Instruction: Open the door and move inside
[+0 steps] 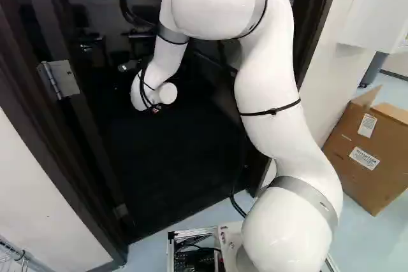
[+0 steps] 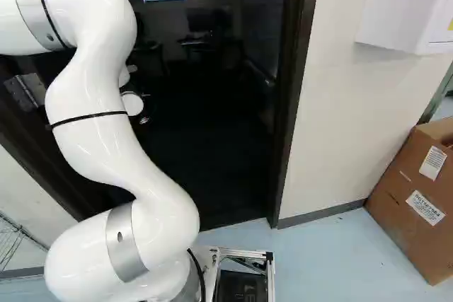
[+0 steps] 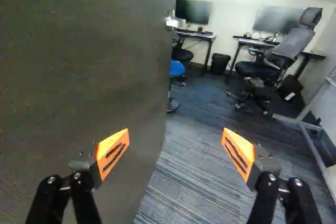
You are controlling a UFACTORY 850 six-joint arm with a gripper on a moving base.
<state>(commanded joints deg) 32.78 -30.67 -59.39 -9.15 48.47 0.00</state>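
Well, the door (image 3: 84, 72) stands open into a room; its face, broad and flat, is a dark grey-brown with a dull, faintly mottled finish; a bright metal handle (image 3: 176, 22) juts out at its free edge, high above the carpet (image 3: 189, 177). In the left base view a silvery hinge (image 1: 60, 79) sits on the dark woodwork towards the left, and the dark door frame (image 2: 289, 104) shows its other upright at the middle-right of the right base view, its foot meeting the pale floor (image 2: 333, 259).

The tool (image 3: 175, 134) is spread wide, with nothing pinched; one orange pad (image 3: 113, 150) shows against the door's face, the other (image 3: 239, 153) over the striped carpet, and the door's free edge runs down between them; whether either touches the door I cannot tell. The white arm (image 1: 268, 87) bends over into the doorway.

Ahead of the tool, past the free edge, a monitor (image 3: 192, 11) stands at the rear of one surface (image 3: 197, 34); a black bin (image 3: 220, 64) sits near that surface's end; a grey-backed office chair (image 3: 291, 43) is farther along.
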